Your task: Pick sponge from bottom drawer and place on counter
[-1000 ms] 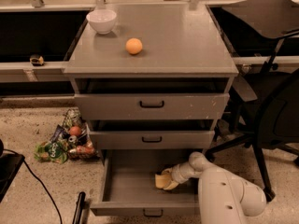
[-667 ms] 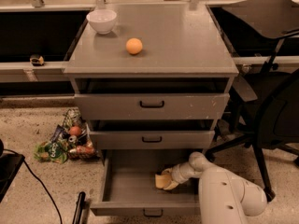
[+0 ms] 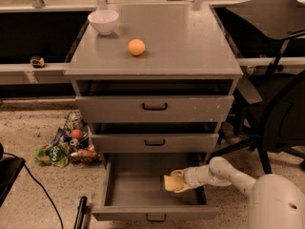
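End effector (image 3: 176, 181) inside open bottom drawer (image 3: 136, 187), clamped on sponge (image 3: 169, 182) (slightly bent), moved up since a second ago

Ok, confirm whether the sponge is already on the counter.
No, the sponge is in the open bottom drawer at the hand, not on the counter.

3 drawers (image 3: 155, 109) | 1 sponge (image 3: 171, 182) | 1 ball (image 3: 137, 47) | 1 bowl (image 3: 103, 21) | 1 end effector (image 3: 178, 181), bottom drawer (image 3: 138, 190)
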`<state>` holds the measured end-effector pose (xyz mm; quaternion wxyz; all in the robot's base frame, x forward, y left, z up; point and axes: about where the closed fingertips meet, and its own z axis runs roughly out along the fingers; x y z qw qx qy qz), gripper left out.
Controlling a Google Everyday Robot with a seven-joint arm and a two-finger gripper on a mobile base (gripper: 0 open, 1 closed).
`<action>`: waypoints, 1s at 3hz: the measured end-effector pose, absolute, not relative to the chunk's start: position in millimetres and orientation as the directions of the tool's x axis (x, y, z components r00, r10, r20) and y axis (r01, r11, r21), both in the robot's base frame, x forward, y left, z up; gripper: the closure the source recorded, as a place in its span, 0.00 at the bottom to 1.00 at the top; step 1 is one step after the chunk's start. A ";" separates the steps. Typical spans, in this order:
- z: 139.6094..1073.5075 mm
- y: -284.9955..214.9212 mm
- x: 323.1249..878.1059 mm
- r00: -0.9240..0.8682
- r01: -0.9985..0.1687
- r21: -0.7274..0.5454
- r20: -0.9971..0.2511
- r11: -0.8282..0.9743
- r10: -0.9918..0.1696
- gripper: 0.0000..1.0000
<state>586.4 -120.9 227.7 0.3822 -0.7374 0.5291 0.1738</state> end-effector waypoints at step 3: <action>320.3 -114.8 590.1 0.580 -0.802 -0.551 -0.624 -0.232 -0.524 1.00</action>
